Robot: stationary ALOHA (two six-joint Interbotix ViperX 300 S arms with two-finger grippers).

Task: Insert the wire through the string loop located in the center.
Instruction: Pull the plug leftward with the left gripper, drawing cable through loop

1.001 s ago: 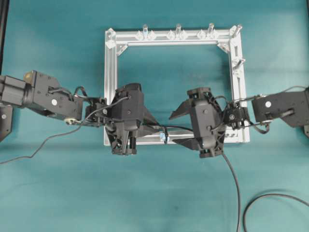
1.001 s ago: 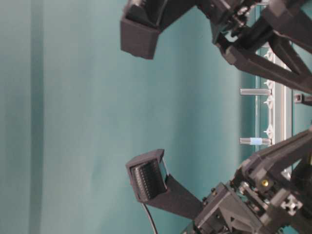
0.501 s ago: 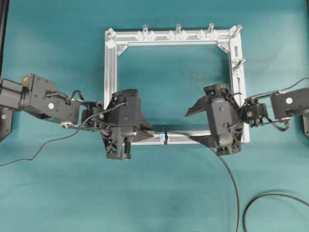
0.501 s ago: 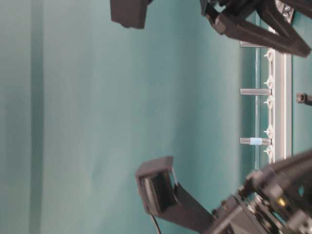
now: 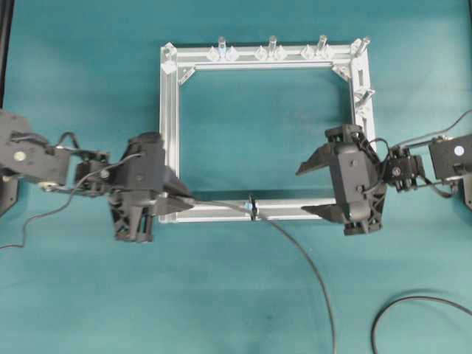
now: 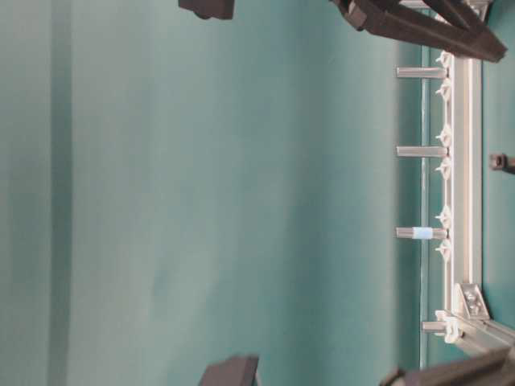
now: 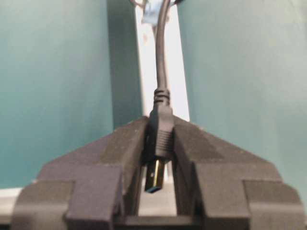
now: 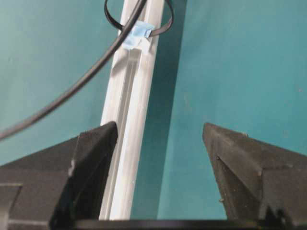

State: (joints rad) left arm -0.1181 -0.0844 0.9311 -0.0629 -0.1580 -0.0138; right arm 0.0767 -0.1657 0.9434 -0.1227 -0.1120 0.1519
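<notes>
While the left end effector [image 7: 158,158] clamps the wire [image 5: 295,243] by its plug, cable runs through the string loop [image 8: 139,21]; right end effector [image 8: 158,143] released beside the frame bar [image 8: 127,134].

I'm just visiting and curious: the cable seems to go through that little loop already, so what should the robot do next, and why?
Probably keep drawing the wire leftward. The left gripper has its jaws shut on the plug, the wire already runs through the string loop, and the right gripper stands open and empty beside the frame bar.
</notes>
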